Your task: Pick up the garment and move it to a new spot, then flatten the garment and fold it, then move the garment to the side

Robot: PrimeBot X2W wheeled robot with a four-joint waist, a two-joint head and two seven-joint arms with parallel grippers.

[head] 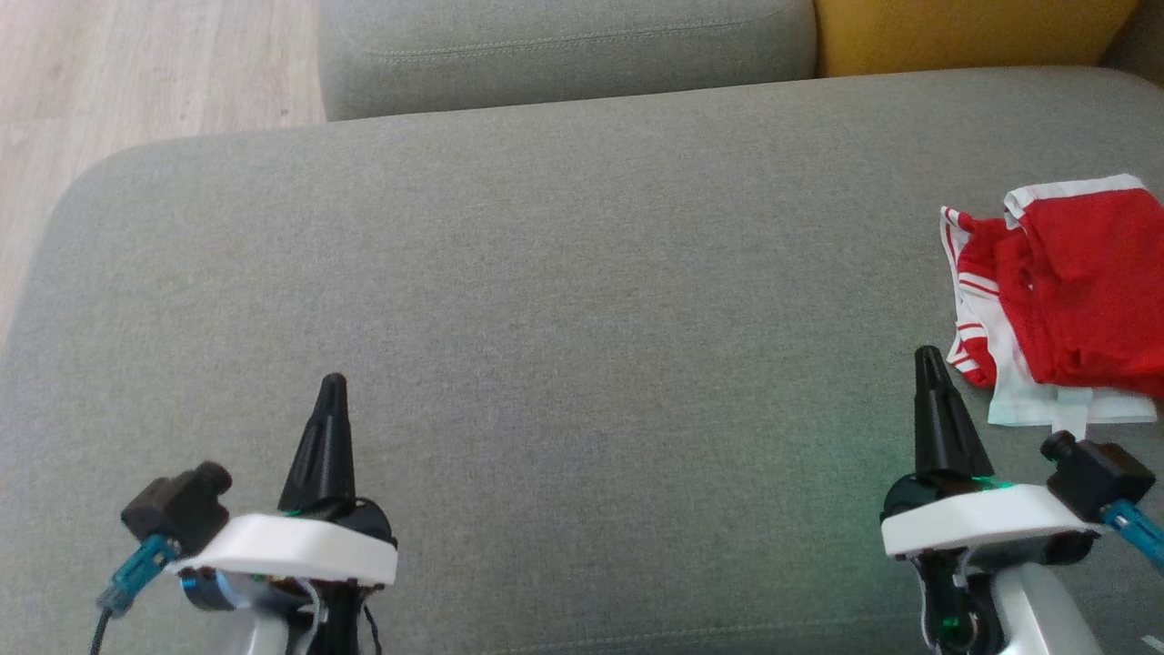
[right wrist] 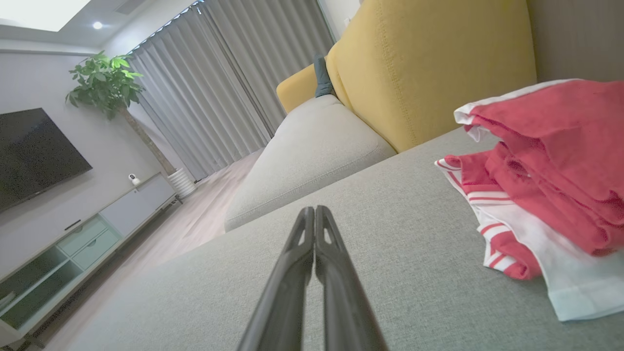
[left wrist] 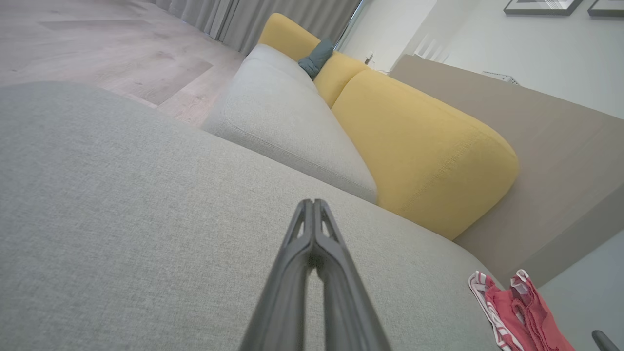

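A red garment with white trim and stripes lies folded at the right edge of the grey sofa cushion. It also appears in the right wrist view as the garment and small at the lower right of the left wrist view as the garment. My right gripper is shut and empty, hovering just left of the garment's near white hem. My left gripper is shut and empty too, far to the left over bare cushion. In the wrist views the left gripper and right gripper show their fingers pressed together.
A second grey cushion and a yellow backrest lie beyond the seat. Wood floor lies off the cushion's left edge. A TV unit, plant and curtains stand farther off.
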